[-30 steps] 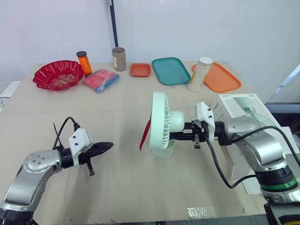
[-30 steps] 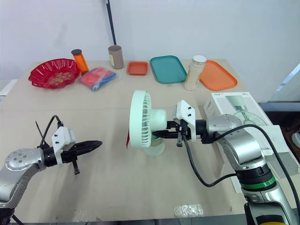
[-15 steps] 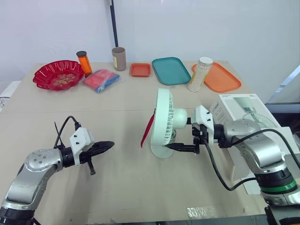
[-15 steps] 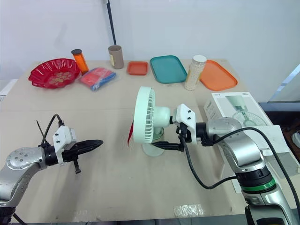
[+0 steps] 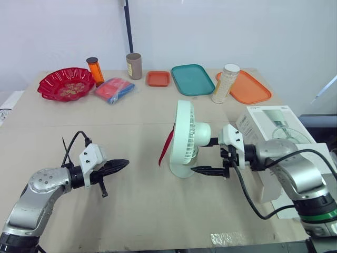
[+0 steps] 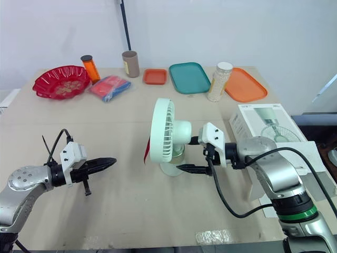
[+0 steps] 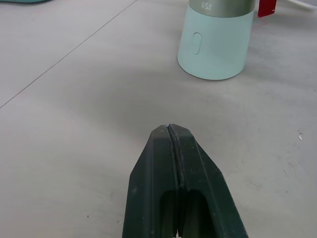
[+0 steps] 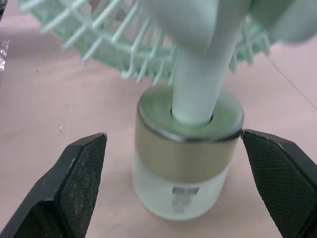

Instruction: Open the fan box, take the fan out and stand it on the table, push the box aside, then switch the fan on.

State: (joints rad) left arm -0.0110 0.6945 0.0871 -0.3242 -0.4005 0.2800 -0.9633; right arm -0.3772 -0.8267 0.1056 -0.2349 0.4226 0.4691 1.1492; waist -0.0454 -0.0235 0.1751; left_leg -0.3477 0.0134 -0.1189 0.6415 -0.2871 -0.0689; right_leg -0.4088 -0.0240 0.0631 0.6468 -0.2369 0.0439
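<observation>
Jaws spread wide on your right gripper (image 5: 206,156), one either side of the fan's base (image 8: 187,166); one pad may be touching its rim. The fan (image 5: 184,138) stands upright mid-worktop (image 5: 142,211), and the box (image 5: 271,122) lies at the right edge. Your left gripper (image 5: 118,166), jaws pressed together, hovers well apart.

The fan (image 8: 195,74) stands upright on the table (image 8: 54,104), its stem rising from a round base (image 8: 182,191) with a metallic band up to the grille. The right gripper (image 8: 172,135) has its fingers (image 8: 79,178) spread wide on either side of the base, one tip just beside the band, the other apart.
</observation>
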